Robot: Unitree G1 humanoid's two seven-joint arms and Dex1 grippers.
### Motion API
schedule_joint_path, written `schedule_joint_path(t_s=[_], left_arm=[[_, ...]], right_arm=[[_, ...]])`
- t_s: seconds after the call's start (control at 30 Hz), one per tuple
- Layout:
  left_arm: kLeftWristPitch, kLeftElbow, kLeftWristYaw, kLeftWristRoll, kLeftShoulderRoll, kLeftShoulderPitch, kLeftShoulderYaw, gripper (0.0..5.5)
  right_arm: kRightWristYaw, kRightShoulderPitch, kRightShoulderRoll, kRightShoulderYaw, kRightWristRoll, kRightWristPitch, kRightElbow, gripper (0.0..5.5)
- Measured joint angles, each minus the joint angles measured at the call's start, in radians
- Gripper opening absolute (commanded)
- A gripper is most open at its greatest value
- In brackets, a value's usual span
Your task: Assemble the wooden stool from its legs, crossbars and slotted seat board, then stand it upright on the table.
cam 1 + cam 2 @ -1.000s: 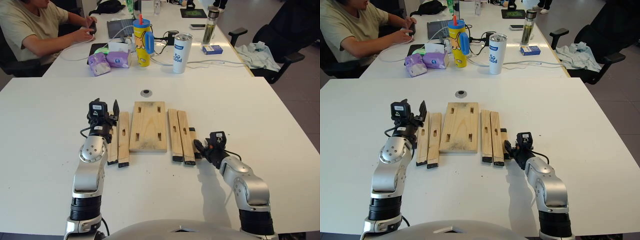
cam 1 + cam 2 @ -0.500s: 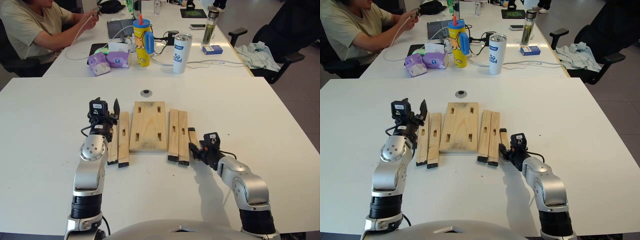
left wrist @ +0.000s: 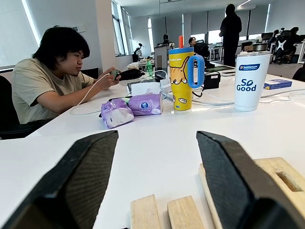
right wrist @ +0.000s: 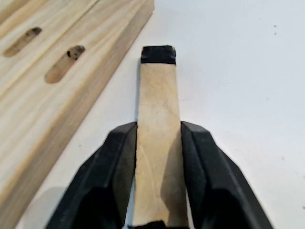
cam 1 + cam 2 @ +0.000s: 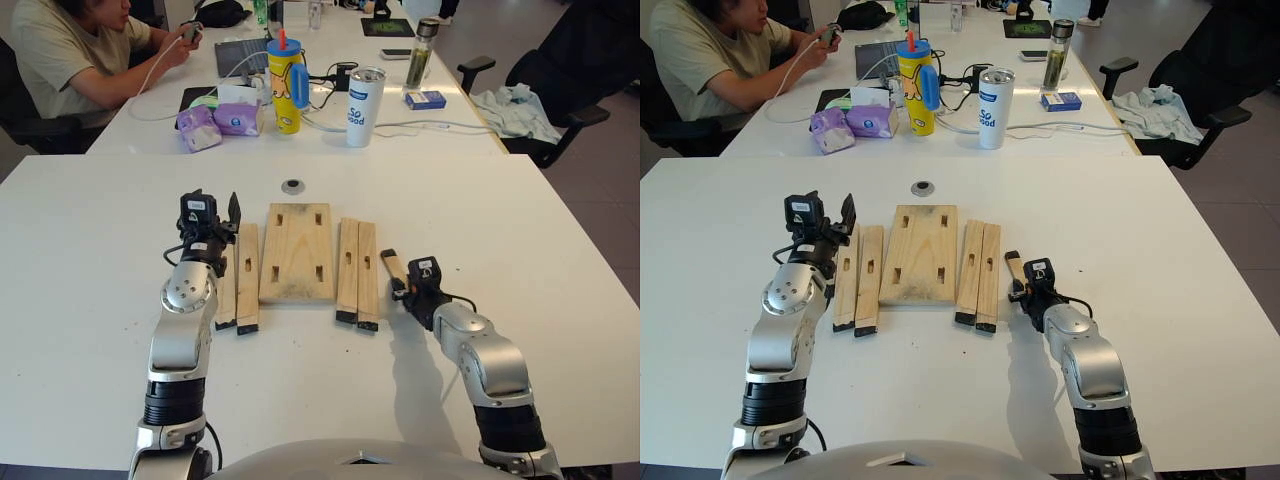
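Observation:
The slotted seat board [image 5: 297, 252] lies flat in the middle of the white table [image 5: 90, 250]. Two slotted legs [image 5: 237, 278] rest side by side to its left, two more legs [image 5: 357, 272] to its right. My left gripper [image 5: 212, 213] is open over the far ends of the left legs, its fingers [image 3: 71, 186] wide apart with nothing between them. My right gripper [image 5: 403, 288] is shut on a short crossbar [image 4: 158, 143] with a black tip. That crossbar [image 5: 389, 264] points away from me, just right of the right legs and apart from them.
A round cable grommet [image 5: 292, 186] sits beyond the seat board. On the table behind stand a yellow cup [image 5: 285, 85], a white tumbler [image 5: 364, 105] and tissue packs [image 5: 215, 123], with a person seated there. Bare tabletop stretches to both sides and in front of the parts.
The right legs slid left and skewed toward the seat board. My right gripper has since closed on the crossbar, clear of them. The left gripper stays put.

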State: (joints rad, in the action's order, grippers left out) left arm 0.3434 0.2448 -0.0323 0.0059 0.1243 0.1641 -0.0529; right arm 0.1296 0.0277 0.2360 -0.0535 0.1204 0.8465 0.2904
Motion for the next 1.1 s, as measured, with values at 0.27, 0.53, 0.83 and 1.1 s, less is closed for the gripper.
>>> schedule_joint_path(t_s=[0.27,0.53,0.83,1.1], left_arm=[[0.175,-0.019,-0.137,-0.332,-0.025,0.131,-0.123,3.04],[0.468,0.03,-0.224,-0.727,-0.059,0.238,-0.158,3.04],[0.578,0.022,-0.193,-0.914,-0.088,0.281,-0.171,3.04],[0.62,0.018,-0.173,-1.029,-0.087,0.284,-0.176,1.79]], right_arm=[[0.075,0.082,-0.09,0.086,0.097,-0.346,0.036,1.31],[0.269,0.091,-0.07,0.004,0.166,-0.49,0.055,1.31],[0.345,0.077,-0.045,-0.081,0.141,-0.597,0.062,1.31],[0.355,0.069,-0.032,-0.113,0.124,-0.649,0.07,1.31]])
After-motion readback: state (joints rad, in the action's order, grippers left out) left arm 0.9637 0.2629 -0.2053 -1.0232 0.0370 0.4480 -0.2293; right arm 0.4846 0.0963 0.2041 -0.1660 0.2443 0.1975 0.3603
